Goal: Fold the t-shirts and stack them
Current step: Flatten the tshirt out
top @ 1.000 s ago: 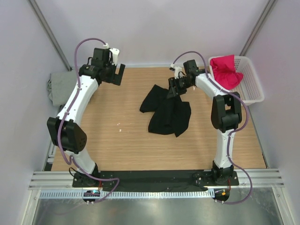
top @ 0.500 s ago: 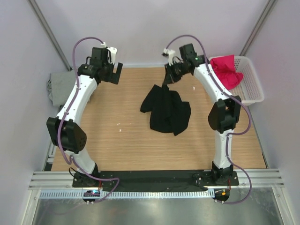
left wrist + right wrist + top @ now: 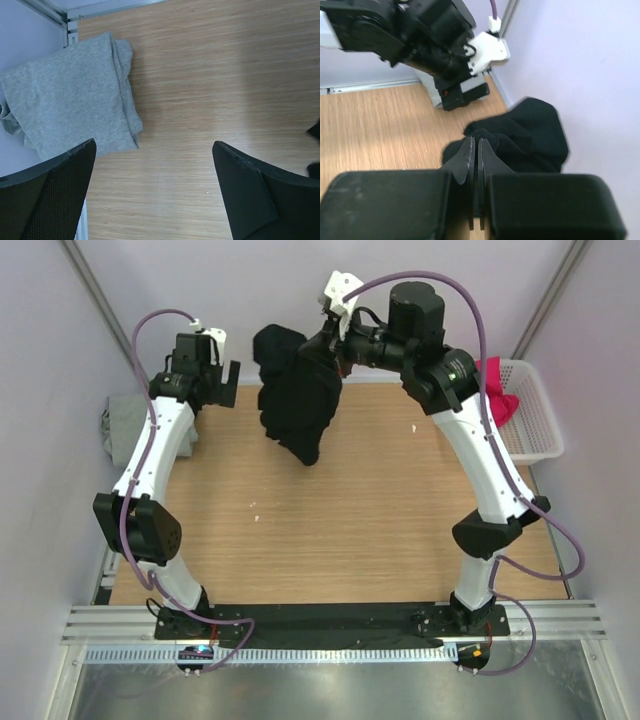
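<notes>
Below the right pincer [image 3: 333, 352] the black t-shirt [image 3: 298, 405] hangs as a dark curtain, filling the gap toward the left pincer [image 3: 222, 388] just beside it. The back wall stands close behind both. Nearer the arm bases the wooden table [image 3: 350, 520] gives open passage. Outward of the left pincer the grey t-shirt [image 3: 75, 100] takes the corner. Behind the right pincer's arm, the white basket [image 3: 540, 430] holding the magenta-red t-shirt [image 3: 497, 390] blocks that edge.
</notes>
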`<state>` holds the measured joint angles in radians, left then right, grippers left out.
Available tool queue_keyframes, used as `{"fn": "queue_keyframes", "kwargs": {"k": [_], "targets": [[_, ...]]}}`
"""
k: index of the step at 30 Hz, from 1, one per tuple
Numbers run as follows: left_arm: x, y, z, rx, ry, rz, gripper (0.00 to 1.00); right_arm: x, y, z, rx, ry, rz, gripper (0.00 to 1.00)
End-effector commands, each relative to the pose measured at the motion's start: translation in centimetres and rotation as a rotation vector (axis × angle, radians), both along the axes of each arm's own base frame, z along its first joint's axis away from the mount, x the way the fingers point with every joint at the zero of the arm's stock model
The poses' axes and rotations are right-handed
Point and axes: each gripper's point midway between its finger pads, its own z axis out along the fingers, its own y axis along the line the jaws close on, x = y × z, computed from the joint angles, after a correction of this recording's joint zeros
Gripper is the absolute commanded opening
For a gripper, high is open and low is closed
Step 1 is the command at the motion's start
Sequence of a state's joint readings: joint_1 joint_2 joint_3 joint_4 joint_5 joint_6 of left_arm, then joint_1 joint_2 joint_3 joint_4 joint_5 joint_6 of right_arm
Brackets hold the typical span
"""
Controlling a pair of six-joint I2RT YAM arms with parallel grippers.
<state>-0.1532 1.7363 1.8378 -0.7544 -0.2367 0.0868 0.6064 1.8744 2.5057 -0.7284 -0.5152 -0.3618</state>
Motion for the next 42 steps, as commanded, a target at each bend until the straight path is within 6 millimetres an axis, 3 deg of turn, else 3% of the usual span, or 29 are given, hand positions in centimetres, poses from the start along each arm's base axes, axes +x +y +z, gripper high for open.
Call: {"fn": "queue_keyframes", "kwargs": {"k": [1, 2, 5, 6, 7, 8, 9, 10, 13, 14, 16, 17, 19, 21, 22, 24, 25, 26, 28, 29, 32, 33, 34, 35, 37, 39, 40, 41, 42], "targets": [[-0.1, 0.6, 3.3, -0.005, -0.104, 0.036, 1.00, -2.0, -0.9, 1.9, 0.006, -0.069, 0.025, 0.01], [-0.2, 0.7, 3.4, -0.007, -0.108, 0.041, 1.00, -1.6, -0.6, -1.9, -0.058, 0.015, 0.036, 0.01], [-0.2, 0.8, 4.0, 0.001, -0.119, 0.039, 1.00, -2.2, -1.8, -7.5, -0.197, 0.137, 0.033, 0.01], [-0.2, 0.9, 4.0, 0.003, -0.120, 0.041, 1.00, -2.0, -2.8, -7.2, -0.210, 0.111, 0.002, 0.01], [-0.3, 0.9, 4.1, 0.006, -0.122, 0.040, 1.00, -0.7, -3.6, -5.4, -0.162, 0.057, -0.056, 0.01], [-0.4, 1.0, 4.2, 0.007, -0.124, 0.040, 1.00, 2.1, -6.3, -5.4, -0.122, 0.074, -0.174, 0.01], [-0.4, 1.0, 4.1, 0.006, -0.120, 0.041, 1.00, 3.1, -7.8, -4.0, -0.037, 0.090, -0.231, 0.01], [-0.3, 0.9, 3.9, 0.005, -0.118, 0.039, 1.00, 4.6, -8.8, -3.8, 0.016, 0.121, -0.265, 0.01], [-0.1, 0.8, 3.7, 0.004, -0.112, 0.038, 0.99, 7.8, -11.5, 0.2, 0.188, 0.164, -0.320, 0.01], [0.0, 0.8, 3.6, 0.004, -0.111, 0.038, 0.99, 7.2, -11.9, 4.6, 0.344, 0.183, -0.307, 0.01], [0.2, 0.8, 3.6, 0.002, -0.113, 0.041, 0.99, 8.0, -12.9, 9.0, 0.463, 0.085, -0.294, 0.01], [0.2, 0.7, 3.7, -0.001, -0.114, 0.036, 1.00, 6.4, -13.3, 12.7, 0.514, -0.007, -0.270, 0.01], [0.2, 0.7, 3.8, -0.002, -0.115, 0.035, 1.00, 4.7, -13.3, 15.9, 0.580, -0.097, -0.226, 0.01], [0.2, 0.6, 3.7, -0.006, -0.111, 0.034, 1.00, 4.5, -12.5, 15.5, 0.562, -0.114, -0.211, 0.01], [0.2, 0.6, 3.5, -0.007, -0.108, 0.033, 0.99, 4.8, -11.7, 14.0, 0.527, -0.076, -0.208, 0.01], [0.2, 0.5, 3.4, -0.012, -0.105, 0.031, 1.00, 6.5, -9.8, 8.2, 0.427, 0.069, -0.208, 0.01], [0.2, 0.5, 3.4, -0.013, -0.105, 0.032, 1.00, 6.7, -8.4, 4.2, 0.347, 0.173, -0.187, 0.01], [0.2, 0.5, 3.2, -0.014, -0.101, 0.033, 1.00, 7.7, -7.4, -1.4, 0.266, 0.299, -0.195, 0.01], [0.4, 0.4, 3.3, -0.016, -0.105, 0.030, 1.00, 7.2, -6.4, -6.2, 0.181, 0.423, -0.165, 0.01], [0.4, 0.4, 3.5, -0.018, -0.108, 0.031, 1.00, 6.4, -5.7, -6.5, 0.180, 0.445, -0.120, 0.01], [0.1, 0.5, 3.7, -0.013, -0.111, 0.029, 0.99, 5.6, -5.3, -2.3, 0.223, 0.317, -0.102, 0.01], [0.1, 0.6, 3.8, -0.013, -0.112, 0.031, 0.99, 6.0, -5.1, -3.2, 0.200, 0.318, -0.109, 0.01], [0.0, 0.6, 3.7, -0.013, -0.111, 0.031, 1.00, 5.5, -4.7, -6.2, 0.140, 0.415, -0.111, 0.01], [0.0, 0.5, 3.5, -0.010, -0.104, 0.028, 0.99, 4.9, -4.2, -7.5, 0.064, 0.408, -0.061, 0.01], [0.1, 0.6, 3.5, -0.006, -0.106, 0.032, 1.00, 4.3, -4.1, -8.2, 0.060, 0.501, -0.028, 0.01], [0.1, 0.7, 3.7, -0.004, -0.111, 0.034, 1.00, 5.6, -5.5, -5.3, 0.223, 0.559, -0.091, 0.01], [0.1, 0.7, 3.6, -0.001, -0.109, 0.035, 1.00, 5.3, -5.9, -2.2, 0.294, 0.470, -0.079, 0.01], [0.2, 0.6, 3.6, -0.003, -0.109, 0.034, 1.00, 5.4, -5.4, -5.0, 0.266, 0.539, -0.080, 0.01], [0.2, 0.6, 3.6, -0.004, -0.111, 0.033, 1.00, 3.5, -4.2, -8.9, 0.124, 0.574, -0.048, 0.01]]}}
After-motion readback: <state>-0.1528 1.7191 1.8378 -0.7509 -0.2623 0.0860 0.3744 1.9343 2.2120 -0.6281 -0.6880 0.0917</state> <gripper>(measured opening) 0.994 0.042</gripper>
